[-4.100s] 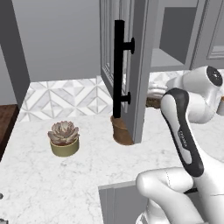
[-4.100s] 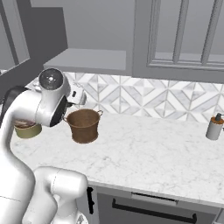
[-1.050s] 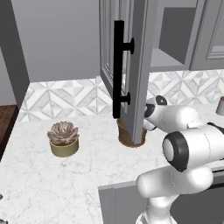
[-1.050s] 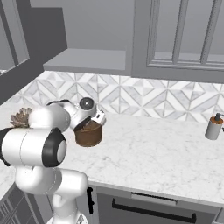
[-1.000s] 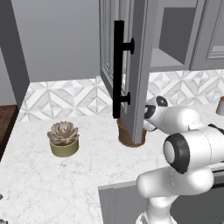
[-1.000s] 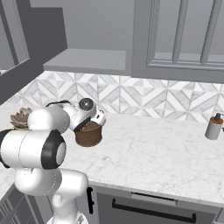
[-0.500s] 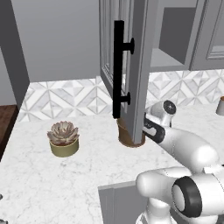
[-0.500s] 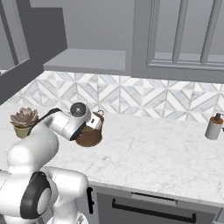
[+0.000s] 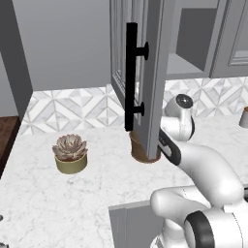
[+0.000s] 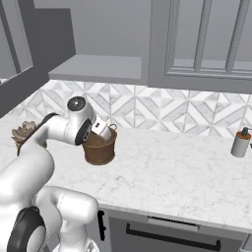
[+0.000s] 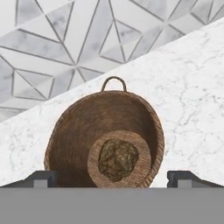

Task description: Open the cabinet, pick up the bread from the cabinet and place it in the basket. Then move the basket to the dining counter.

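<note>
On the marble surface (image 10: 162, 172) near the tiled wall stands the basket (image 11: 105, 140), the bread (image 11: 118, 159) lying inside; the tool (image 11: 111, 177) hovers just over its rim, jaws spread wide, gripping nothing.

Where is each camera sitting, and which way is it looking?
Left base view: behind the arm on its left, looking forward and down at the worktop, the open cabinet door and the succulent pot; the white arm rises at lower right.
Right base view: behind the arm on its right, looking at the same worktop; the arm rises at lower left, reaching to the basket.
Hand view: on the hand, looking into the basket at the bread; the open pincer tips show at the bottom.
All three views share the basket.
</note>
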Available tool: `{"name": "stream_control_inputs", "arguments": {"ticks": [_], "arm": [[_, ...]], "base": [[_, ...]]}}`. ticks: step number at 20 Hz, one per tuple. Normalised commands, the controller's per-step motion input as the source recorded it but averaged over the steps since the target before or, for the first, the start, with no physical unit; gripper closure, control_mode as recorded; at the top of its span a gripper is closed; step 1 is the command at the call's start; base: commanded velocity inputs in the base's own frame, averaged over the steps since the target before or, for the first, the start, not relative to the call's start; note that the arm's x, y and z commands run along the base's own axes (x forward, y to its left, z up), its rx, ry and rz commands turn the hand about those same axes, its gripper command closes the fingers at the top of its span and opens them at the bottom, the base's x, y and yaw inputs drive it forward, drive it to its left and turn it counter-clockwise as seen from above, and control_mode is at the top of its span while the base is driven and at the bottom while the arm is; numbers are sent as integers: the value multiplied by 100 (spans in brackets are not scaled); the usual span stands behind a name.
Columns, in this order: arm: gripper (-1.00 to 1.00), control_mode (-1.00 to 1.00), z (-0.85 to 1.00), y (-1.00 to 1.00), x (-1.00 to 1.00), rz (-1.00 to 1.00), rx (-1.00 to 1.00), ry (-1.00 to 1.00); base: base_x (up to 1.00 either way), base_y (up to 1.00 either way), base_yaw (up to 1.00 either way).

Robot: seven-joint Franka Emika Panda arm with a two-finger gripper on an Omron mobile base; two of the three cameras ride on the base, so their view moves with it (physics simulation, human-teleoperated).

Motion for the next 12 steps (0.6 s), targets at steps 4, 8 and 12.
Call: {"name": "stream_control_inputs", "arguments": {"ticks": [4,8,12], "arm": [[-100,-100,-40,-13,-46,-12,-5,15],[-100,-100,-55,0,-4,-8,-3,4],[-100,-100,-2,0,18,0,0,4]], "base": [[0,0,0],[0,0,0],[0,0,0]]}}
